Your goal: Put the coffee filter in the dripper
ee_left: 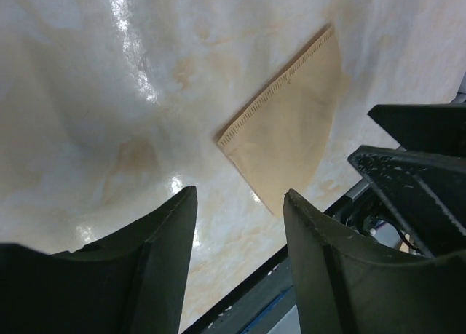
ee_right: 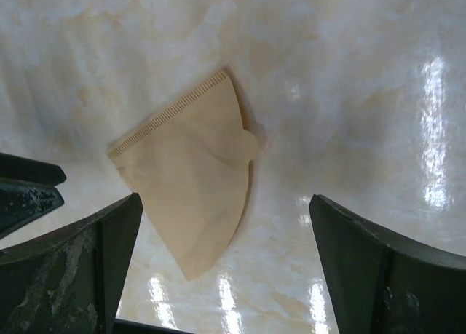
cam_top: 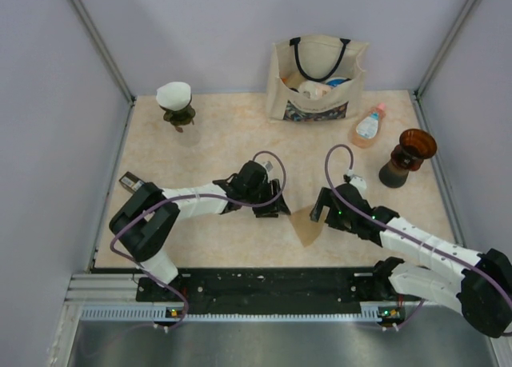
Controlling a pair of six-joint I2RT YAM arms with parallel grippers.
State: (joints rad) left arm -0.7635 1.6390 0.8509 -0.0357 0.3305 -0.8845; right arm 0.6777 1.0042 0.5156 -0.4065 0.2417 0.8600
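Paper filter (ee_right: 193, 185) flat between left fingers (ee_left: 145, 276), part-open, right fingers (ee_right: 378, 276), wide; amber dripper (cam_top: 417, 144) top view only

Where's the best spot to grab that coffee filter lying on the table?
Likely the shadowed edge of the coffee filter, next to its crimped seam, which looks slightly lifted. It lies flat, so come straight down from above and scoop under that edge.

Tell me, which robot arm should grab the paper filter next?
Probably left. The right gripper is wide open next to the brown filter, and the brown dripper stands on its side. The left gripper is narrower and farther from that dripper.
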